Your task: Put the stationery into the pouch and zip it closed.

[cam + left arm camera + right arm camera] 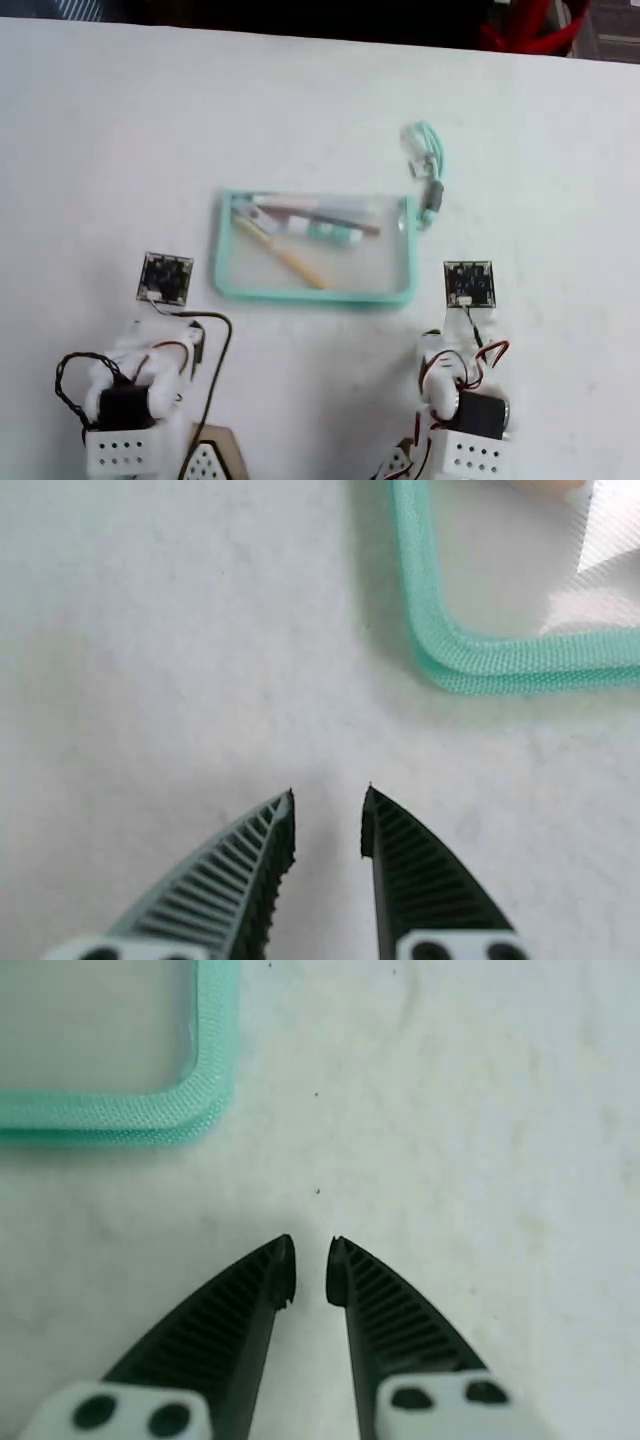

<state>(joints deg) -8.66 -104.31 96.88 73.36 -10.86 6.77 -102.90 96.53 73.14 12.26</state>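
A clear pouch (315, 296) with a green fabric border lies flat near the middle of the white table (100, 150), its long sides running across the table. The stationery is inside it. A wooden pencil (285, 258) lies slanted from the upper left corner down toward the middle. A white stick with green bands (318, 231) and a darker pen (350, 222) lie close together along the far side. Whether the zip is drawn shut cannot be told.

A green strap (424, 150) curls on the table just beyond the pouch's far right corner, and a grey clasp (433, 197) on it sits at that corner.

The left arm (130, 390) sits at the near edge, left of the pouch. The left gripper (329, 805) points down at bare table, its fingers a little apart and holding nothing, and a rounded corner of the pouch (470, 665) lies near it without touching.

The right arm (460, 400) sits at the near edge, right of the pouch. The right gripper (310, 1265) has only a narrow gap between its tips and is empty, with another pouch corner (120, 1120) close by and apart from it.
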